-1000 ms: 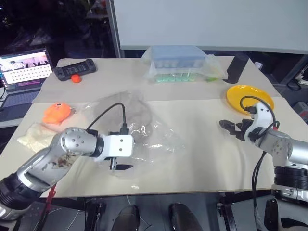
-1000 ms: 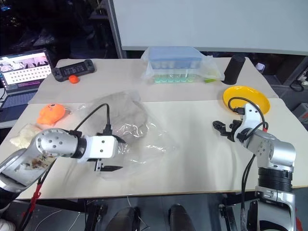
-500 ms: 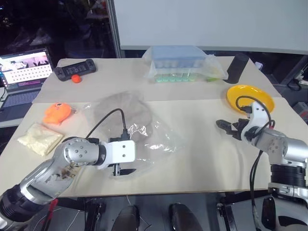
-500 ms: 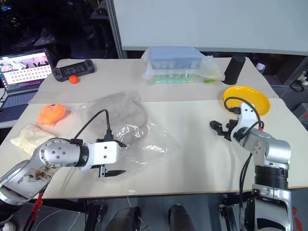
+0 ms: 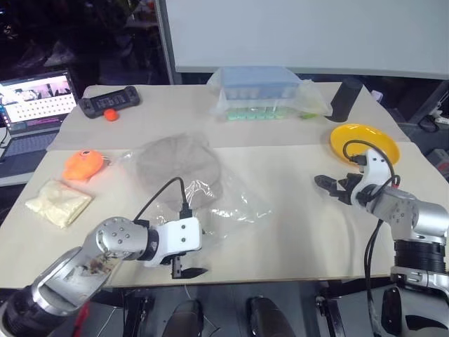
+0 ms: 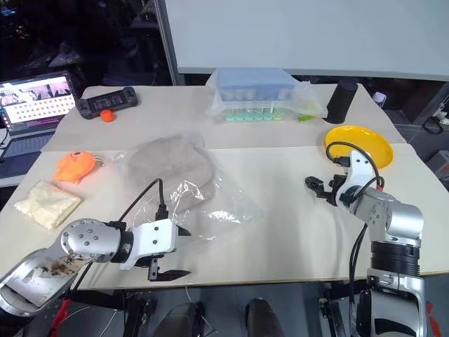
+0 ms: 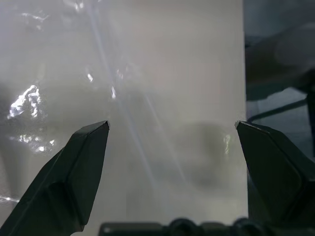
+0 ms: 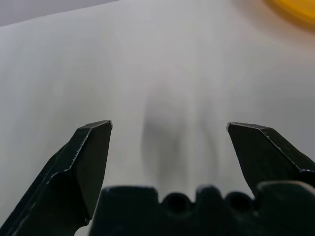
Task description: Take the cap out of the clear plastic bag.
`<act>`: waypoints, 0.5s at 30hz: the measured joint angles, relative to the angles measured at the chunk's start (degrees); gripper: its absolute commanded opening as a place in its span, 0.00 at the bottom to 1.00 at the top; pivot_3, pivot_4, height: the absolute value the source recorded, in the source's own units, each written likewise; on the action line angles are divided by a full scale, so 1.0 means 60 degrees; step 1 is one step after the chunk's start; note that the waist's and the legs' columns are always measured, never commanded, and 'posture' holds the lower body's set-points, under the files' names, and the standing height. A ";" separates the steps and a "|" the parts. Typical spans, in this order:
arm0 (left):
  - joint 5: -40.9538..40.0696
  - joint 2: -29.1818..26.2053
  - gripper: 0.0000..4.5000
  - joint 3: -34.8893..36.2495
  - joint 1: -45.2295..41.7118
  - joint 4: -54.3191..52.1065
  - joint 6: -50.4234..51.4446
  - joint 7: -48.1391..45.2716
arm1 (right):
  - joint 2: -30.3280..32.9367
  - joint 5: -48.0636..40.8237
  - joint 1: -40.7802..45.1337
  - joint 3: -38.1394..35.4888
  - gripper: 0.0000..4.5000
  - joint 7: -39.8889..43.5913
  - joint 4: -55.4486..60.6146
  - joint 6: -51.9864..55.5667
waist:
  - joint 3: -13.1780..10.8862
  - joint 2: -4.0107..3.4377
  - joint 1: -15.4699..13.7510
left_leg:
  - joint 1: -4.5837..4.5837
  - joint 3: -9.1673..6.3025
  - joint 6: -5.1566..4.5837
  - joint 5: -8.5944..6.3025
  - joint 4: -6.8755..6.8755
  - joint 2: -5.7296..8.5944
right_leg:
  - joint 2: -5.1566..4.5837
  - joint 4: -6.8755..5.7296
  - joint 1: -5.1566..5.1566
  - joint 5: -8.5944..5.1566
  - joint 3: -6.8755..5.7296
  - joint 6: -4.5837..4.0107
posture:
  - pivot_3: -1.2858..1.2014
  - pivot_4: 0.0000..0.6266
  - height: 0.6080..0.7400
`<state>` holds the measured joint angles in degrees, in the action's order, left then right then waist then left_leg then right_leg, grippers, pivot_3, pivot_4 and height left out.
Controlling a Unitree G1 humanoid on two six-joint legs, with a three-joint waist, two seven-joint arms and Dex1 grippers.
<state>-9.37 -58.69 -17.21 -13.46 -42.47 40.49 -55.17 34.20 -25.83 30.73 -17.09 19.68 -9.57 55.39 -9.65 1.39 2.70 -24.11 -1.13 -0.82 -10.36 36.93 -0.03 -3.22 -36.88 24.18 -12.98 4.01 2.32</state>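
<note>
moved: left hand [image 5: 188,270] has pulled back toward me since the earlier frames, off the clear plastic bag [image 5: 210,200] to the near edge of the surface [image 5: 295,232]; right hand [image 5: 335,188] same spot, cap [image 5: 175,165] and bag look unshifted.
left hand: fingers wide apart, holding nothing; my wrist view looks between them at bare surface with bag wrinkles just ahead.
right hand: fingers wide apart, empty, hovering low over bare surface; yellow plate [image 5: 365,142] just beyond it.
cap: beige-tan dome ahead of my left hand, farther from me, well apart from the right hand. Sits in the far end of the bag; film looks draped over the crown, I can't tell how much of it is covered.
bag: flat, crinkled, shiny; loose near part lies between the left hand and the cap.
handling, cap: I judge it soft and light, will fold under a pinch, not fragile. Best hold is the brim or a fold of the crown, once clear of film.
handling, bag: thin, slippery, almost weightless; likely to slide or lift along with the cap.
plan: I'd pin or pinch the loose bag end with one hand and draw the cap out with the other.
risk: pinching film and fabric together, so both come up as one.
progress: cap not out yet, nothing gripped.
</note>
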 measured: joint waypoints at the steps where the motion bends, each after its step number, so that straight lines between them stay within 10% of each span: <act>1: 0.0257 -0.0144 0.98 -0.0026 0.0012 0.0126 -0.0294 0.0008 | 0.0031 0.0008 0.0001 -0.0005 1.00 0.0000 0.0000 0.0000 | 0.0000 0.0000 -0.0008 | 0.0005 0.0000 0.0000 0.0000 0.0000 0.0000 | 0.0000 0.0000 -0.0005 0.0000 -0.0001 0.0000 | 0.52 0.24 1.00; 15: 0.2971 0.0055 0.98 0.0129 -0.0583 0.2164 -0.2803 0.1418 | 0.0041 0.0152 0.0225 0.0056 1.00 0.0059 -0.0190 -0.0008 | 0.0000 0.0001 -0.0022 | -0.0001 0.0000 0.0000 0.0000 0.0000 -0.0001 | -0.0001 0.0004 -0.0001 0.0000 -0.0003 0.0002 | 0.52 0.24 1.00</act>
<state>8.46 -58.36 -16.43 -16.96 -29.49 23.67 -46.66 34.45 -24.92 32.08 -16.76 20.04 -10.71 55.34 -9.66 1.39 2.57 -24.12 -1.13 -0.82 -10.36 36.93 -0.04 -3.23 -36.86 24.17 -12.98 3.99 2.33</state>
